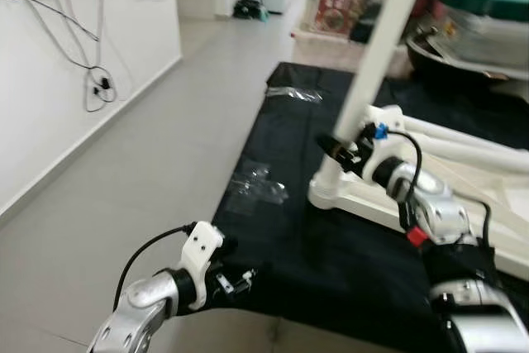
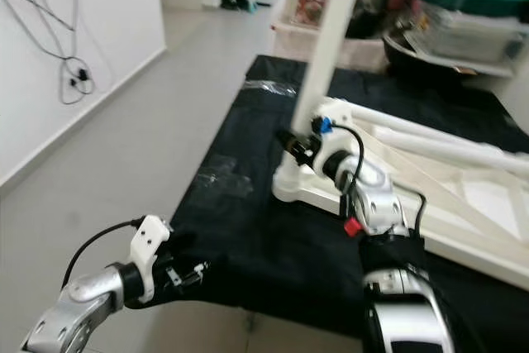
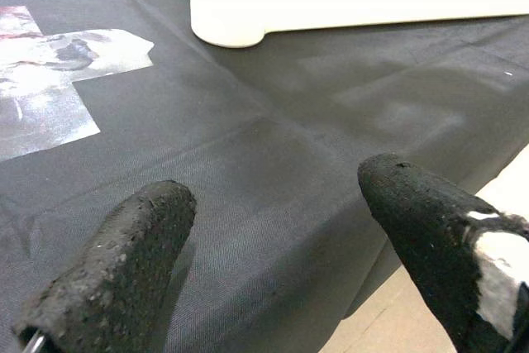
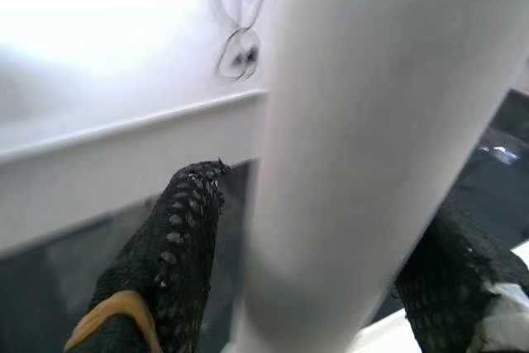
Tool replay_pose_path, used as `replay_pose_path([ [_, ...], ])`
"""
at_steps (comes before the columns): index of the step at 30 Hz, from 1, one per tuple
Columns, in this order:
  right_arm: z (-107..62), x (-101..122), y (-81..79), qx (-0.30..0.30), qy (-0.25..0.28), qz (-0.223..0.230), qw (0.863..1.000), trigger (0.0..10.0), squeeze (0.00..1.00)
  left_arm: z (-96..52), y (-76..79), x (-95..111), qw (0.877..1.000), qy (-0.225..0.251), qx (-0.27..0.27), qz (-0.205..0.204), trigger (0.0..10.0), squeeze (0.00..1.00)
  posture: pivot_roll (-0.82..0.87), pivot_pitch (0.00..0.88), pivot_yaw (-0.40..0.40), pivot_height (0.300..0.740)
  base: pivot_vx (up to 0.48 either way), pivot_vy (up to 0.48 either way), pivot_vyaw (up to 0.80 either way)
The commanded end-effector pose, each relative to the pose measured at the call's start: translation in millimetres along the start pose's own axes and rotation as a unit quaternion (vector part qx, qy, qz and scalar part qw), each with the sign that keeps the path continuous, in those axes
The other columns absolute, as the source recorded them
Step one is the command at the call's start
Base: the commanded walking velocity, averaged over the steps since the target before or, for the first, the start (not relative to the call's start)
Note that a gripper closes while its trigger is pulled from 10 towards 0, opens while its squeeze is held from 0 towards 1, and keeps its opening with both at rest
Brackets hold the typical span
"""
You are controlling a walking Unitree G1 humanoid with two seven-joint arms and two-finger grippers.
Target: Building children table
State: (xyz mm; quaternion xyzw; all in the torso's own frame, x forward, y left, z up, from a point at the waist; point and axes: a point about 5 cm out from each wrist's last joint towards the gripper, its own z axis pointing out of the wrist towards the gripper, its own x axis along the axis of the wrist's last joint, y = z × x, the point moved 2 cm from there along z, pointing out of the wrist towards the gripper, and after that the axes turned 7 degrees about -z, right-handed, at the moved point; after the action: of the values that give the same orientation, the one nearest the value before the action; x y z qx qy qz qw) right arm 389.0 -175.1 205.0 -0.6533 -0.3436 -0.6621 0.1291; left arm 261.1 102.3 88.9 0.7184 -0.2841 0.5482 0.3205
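A white table top lies upside down on a black cloth on a raised table. A white round leg stands upright, slightly tilted, at its near left corner. My right gripper is open around the leg low down, a black finger on each side of it. More white legs lie across the table top behind. My left gripper hovers open just over the cloth's near edge, nothing between its fingers.
Clear plastic bags lie on the cloth at its left side and far corner. A white wall with dangling cables runs along the left. Boxes and dark bins crowd the back right. Grey tile floor lies left of the cloth.
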Motion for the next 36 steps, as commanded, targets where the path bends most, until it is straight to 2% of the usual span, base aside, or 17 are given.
replay_pose_path([
  [1, 1.2, -5, -3.5, 0.025, -0.013, -0.018, 0.999, 10.0, 0.0, 0.0, -2.2, 0, 1.0, 0.0, 0.006, -0.002, 10.0, 0.0, 0.03, 0.0, -0.114, 0.74, 0.0, 0.0, 0.0],
  [3, 1.8, -7, -5.1, 0.036, -0.014, -0.024, 0.999, 10.0, 0.0, 0.0, -1.9, -1, 1.0, 0.001, 0.007, -0.003, 10.0, 0.0, 0.03, 0.0, -0.115, 0.74, 0.0, 0.0, 0.0],
  [4, 3.2, -7, -4.9, 0.036, -0.01, -0.019, 0.999, 7.8, 0.0, 0.0, 0.2, -2, 1.0, 0.0, 0.006, -0.004, 10.0, 0.0, 0.03, 0.0, -0.115, 0.74, 0.0, 0.0, 0.0],
  [5, 5.0, -6, -6.0, 0.036, 0.001, -0.008, 0.999, 0.0, 0.0, -0.3, 2.1, -3, 1.0, 0.0, 0.005, -0.005, 10.0, 0.0, 0.04, 0.0, -0.118, 0.74, 0.0, 0.0, 0.0],
  [9, 5.9, -3, -11.6, 0.055, 0.021, 0.008, 0.998, 0.0, 0.0, -1.6, 3.3, -4, 1.0, -0.002, 0.004, -0.007, 10.0, 0.0, 0.04, 0.0, -0.118, 0.74, 0.0, 0.0, 0.0],
  [12, -4.0, -2, -35.6, 0.183, 0.054, 0.019, 0.981, 0.0, 0.0, -5.3, -0.2, -3, 1.0, -0.003, 0.007, -0.006, 10.0, 0.0, 0.05, 0.0, -0.113, 0.74, 0.0, 0.0, 0.0],
  [13, -4.0, -2, -35.6, 0.183, 0.054, 0.019, 0.981, 0.0, 0.0, -5.3, -0.2, -3, 1.0, -0.003, 0.007, -0.006, 10.0, 0.0, 0.05, 0.0, -0.113, 0.74, 0.0, 0.0, 0.0],
  [16, -19.9, -7, -56.2, 0.281, 0.056, 0.002, 0.958, 0.0, 0.0, -6.6, -2.3, -1, 1.0, -0.003, 0.006, -0.005, 10.0, 0.0, 0.04, 0.0, -0.107, 0.74, 0.0, 0.0, 0.0],
  [18, -18.0, -9, -54.6, 0.264, 0.054, -0.005, 0.963, 0.0, 0.0, -6.0, -2.4, -1, 1.0, -0.003, 0.006, -0.004, 10.0, 0.0, 0.04, 0.0, -0.106, 0.74, 0.0, 0.0, 0.0],
  [19, 0.0, -14, -34.6, 0.131, 0.019, -0.014, 0.991, 0.0, 0.0, -4.4, -2.9, 1, 1.0, 0.002, 0.009, -0.002, 10.0, 0.0, 0.04, 0.0, -0.104, 0.74, 0.0, 0.0, 0.0],
  [20, 7.0, -16, -24.7, 0.065, 0.003, -0.021, 0.998, 0.0, 0.0, -4.0, -3.2, 1, 1.0, 0.004, 0.011, -0.002, 10.0, 0.0, 0.04, 0.0, -0.104, 0.74, 0.0, 0.0, 0.0],
  [21, 12.9, -19, -14.2, -0.012, -0.019, 0.002, 1.0, 0.0, 0.0, -3.6, -3.1, 1, 1.0, 0.005, 0.012, -0.002, 10.0, 0.0, 0.04, 0.0, -0.103, 0.74, 0.0, 0.0, 0.0],
  [22, 12.9, -19, -14.2, -0.012, -0.019, 0.002, 1.0, 0.0, 0.0, -3.6, -3.1, 1, 1.0, 0.005, 0.012, -0.002, 10.0, 0.0, 0.04, 0.0, -0.103, 0.74, 0.0, 0.0, 0.0],
  [25, 17.3, -28, -5.8, -0.14, -0.056, 0.055, 0.987, 0.0, 0.0, -3.4, -1.9, 1, 1.0, 0.006, 0.011, -0.003, 10.0, 0.0, 0.04, 0.0, -0.102, 0.74, 0.0, 0.0, 0.0],
  [28, 13.1, -38, -6.9, -0.229, -0.087, 0.076, 0.966, 0.0, 0.0, -3.6, -1.0, 1, 1.0, 0.005, 0.011, -0.003, 10.0, 0.0, 0.04, 0.0, -0.103, 0.74, 0.0, 0.0, 0.0],
  [29, 12.0, -41, -16.9, -0.255, -0.099, 0.085, 0.958, 0.0, 0.0, -4.1, -1.4, 1, 1.0, 0.005, 0.012, -0.003, 10.0, 0.0, 0.04, 0.0, -0.106, 0.74, 0.0, 0.0, 0.0],
  [36, 9.1, -48, -48.9, -0.298, -0.119, 0.104, 0.941, 0.0, 0.0, -5.2, -3.0, 1, 1.0, 0.005, 0.016, -0.003, 10.0, 0.0, 0.04, 0.0, -0.108, 0.74, 0.0, 0.0, 0.0],
])
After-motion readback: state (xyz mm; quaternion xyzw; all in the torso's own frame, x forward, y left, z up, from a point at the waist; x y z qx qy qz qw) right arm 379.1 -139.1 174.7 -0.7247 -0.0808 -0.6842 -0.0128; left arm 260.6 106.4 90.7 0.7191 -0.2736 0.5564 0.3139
